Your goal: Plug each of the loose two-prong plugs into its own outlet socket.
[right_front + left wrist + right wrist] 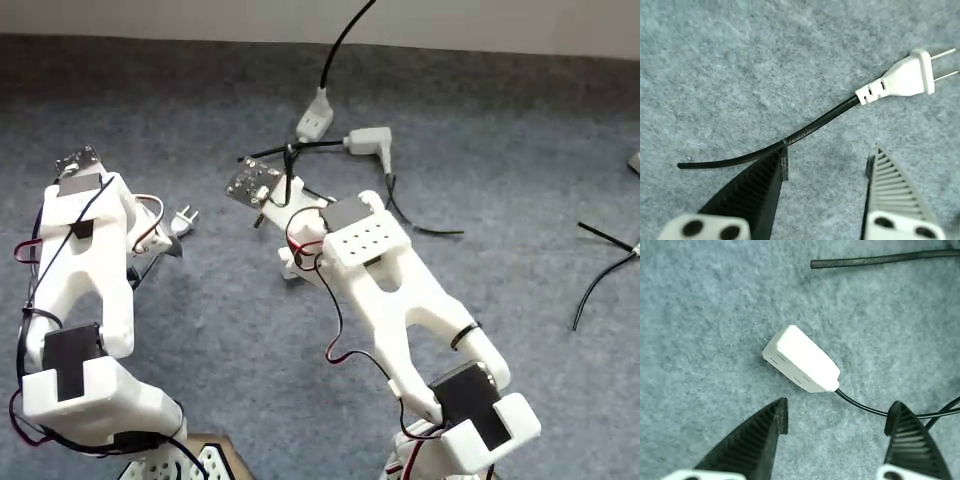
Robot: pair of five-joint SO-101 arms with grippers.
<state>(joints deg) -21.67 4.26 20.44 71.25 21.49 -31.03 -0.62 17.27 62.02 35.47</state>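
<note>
Two grippers stood open over the table, neither holding anything. The left gripper hung low with its jaws spread. The tip of its black ribbed finger was right at the thin black cord of a white flat two-prong plug. The plug lay on its side just beyond the jaws, prongs bare and pointing away from the cord.

The right gripper was spread a little wider above a white boxy plastic outlet socket. That socket lay flat beyond the fingertips, its slotted face turned to one side and a thin black lead trailing from its back end. A cut stub of thicker black cable lay farther off.

From above, two white cord ends lay close together past the right arm. I could not tell which was the socket under that gripper. Everything rested on a grey felt-like table covering.
</note>
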